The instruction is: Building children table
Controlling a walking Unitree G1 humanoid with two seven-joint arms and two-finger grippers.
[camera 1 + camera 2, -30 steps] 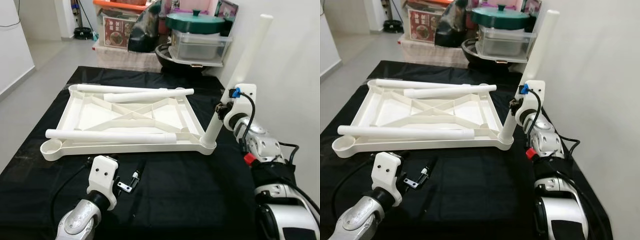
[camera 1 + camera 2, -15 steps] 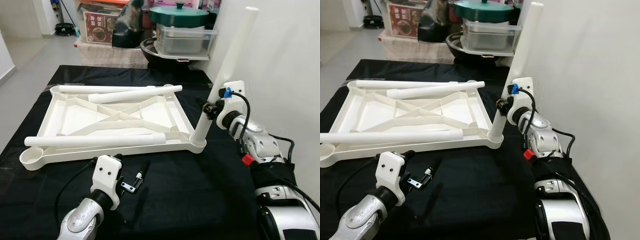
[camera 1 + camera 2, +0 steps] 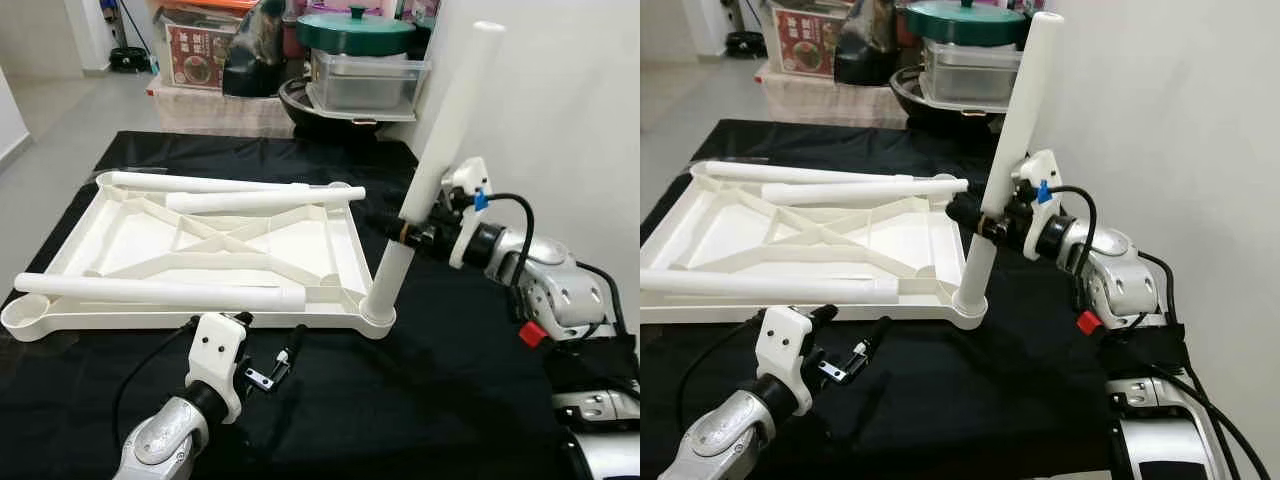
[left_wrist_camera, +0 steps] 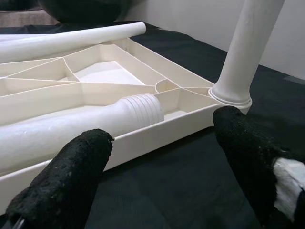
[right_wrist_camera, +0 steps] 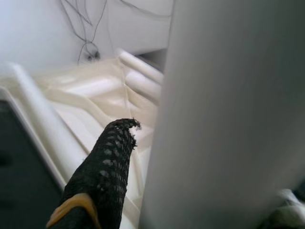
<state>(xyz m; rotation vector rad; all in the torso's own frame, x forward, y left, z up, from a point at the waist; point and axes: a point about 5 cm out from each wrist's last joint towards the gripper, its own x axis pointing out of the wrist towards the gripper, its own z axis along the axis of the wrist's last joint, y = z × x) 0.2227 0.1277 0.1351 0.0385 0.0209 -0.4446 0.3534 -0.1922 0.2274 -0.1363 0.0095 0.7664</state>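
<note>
Right arm reaches in from right, forearm near level; right claw (image 3: 408, 232) open around white leg (image 3: 432, 166), mid-shaft. Leg stands slightly tilted, foot seated in near-right corner socket of upturned white tabletop (image 3: 190, 250) on black-draped bench (image 3: 420, 400). Left arm low at near edge; left claw (image 4: 162, 157) spread wide, holding nothing, just before tabletop's near rim. Three loose legs lie on tabletop.

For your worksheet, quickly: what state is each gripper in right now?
Left gripper: open, holding nothing, near the tabletop frame.
Right gripper: open around the upright table leg.
</note>
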